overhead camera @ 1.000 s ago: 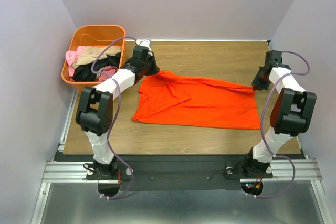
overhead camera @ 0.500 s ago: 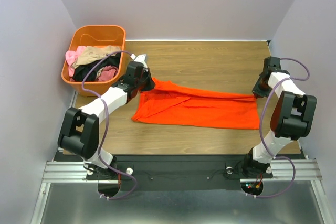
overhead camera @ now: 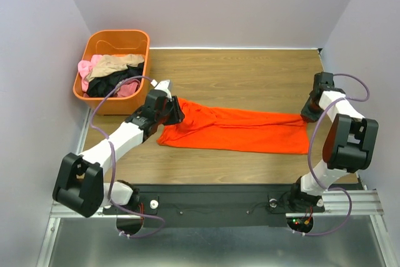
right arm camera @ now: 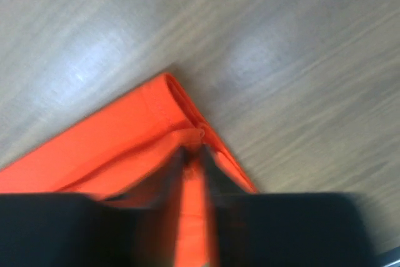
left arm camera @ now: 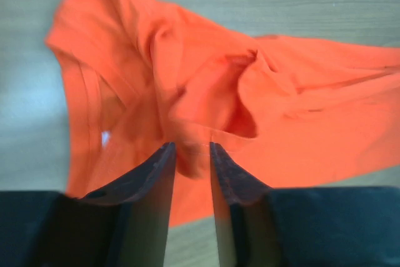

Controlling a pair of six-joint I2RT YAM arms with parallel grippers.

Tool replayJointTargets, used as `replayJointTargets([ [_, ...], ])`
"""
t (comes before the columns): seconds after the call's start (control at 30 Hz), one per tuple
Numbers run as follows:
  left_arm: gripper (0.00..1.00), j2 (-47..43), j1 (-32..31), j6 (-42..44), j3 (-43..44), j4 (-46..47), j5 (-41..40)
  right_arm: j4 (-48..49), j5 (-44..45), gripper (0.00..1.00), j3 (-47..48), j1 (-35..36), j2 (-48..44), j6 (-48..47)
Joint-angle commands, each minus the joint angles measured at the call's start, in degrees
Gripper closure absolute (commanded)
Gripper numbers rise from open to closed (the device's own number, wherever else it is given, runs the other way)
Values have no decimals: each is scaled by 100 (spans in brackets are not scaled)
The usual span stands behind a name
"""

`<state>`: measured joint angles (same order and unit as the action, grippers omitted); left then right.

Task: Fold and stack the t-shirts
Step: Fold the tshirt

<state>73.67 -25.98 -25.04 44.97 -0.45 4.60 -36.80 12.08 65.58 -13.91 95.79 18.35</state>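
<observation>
left hand [left arm camera: 190, 147] is raised over the 9 o'clock end of the orange tee [overhead camera: 237, 130], and right hand [right arm camera: 192, 154] is at its 3 o'clock end. the tee lies as a long, narrow band across the middle of the wooden surface [overhead camera: 250, 73], folded lengthwise. its collar end is bunched and creased. other shirts [overhead camera: 112, 76], pink, tan and black, are heaped in the orange tub [overhead camera: 107, 43] at 10 o'clock.

likely risks: a ridge of cloth stands between the left fingers [left arm camera: 153, 179]. if that hand rises before the cloth drops free, it could snag the fold and drag it open. the rumpled collar end could also make the next fold crooked unless it is smoothed. if the right hand pulls toward 3 o'clock while the left end is loose, the whole band could slide or twist out of line.

left hand: fingers parted by a narrow gap, tips touching or nearly touching the bunched cloth near the collar. it looks like a loose hold at most, not a firm pinch.

right hand: the wrist view is blurred, but its fingers appear slightly parted at the hem corner, letting go of the tee close to the surface.
</observation>
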Motion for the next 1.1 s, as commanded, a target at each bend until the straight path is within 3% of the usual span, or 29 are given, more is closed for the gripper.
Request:
replayJointTargets([
  [0.0,53,-545,-144,-150,-217,-403,32,50,391,66,-212,-6,-525,195],
  [0.07,50,-713,-171,-221,-226,-587,-3,50,488,50,-274,-6,-727,318],
  [0.2,41,-977,-180,-388,-77,-737,-310,59,656,40,-108,-6,-1176,468],
  [0.27,37,-846,-180,-397,116,-676,-416,128,525,39,120,-6,-1186,485],
  [0.4,36,258,-153,-326,757,-641,-854,357,-55,40,446,-6,-773,424],
  [0.63,35,1772,-74,-98,2102,-368,-786,559,-1074,41,816,3,45,73],
  [0.77,35,2353,-48,-10,2674,-683,-943,577,-1155,42,772,3,291,2],
  [1.07,35,2503,171,-203,2096,-738,-1031,560,-1093,42,201,3,309,28],
])
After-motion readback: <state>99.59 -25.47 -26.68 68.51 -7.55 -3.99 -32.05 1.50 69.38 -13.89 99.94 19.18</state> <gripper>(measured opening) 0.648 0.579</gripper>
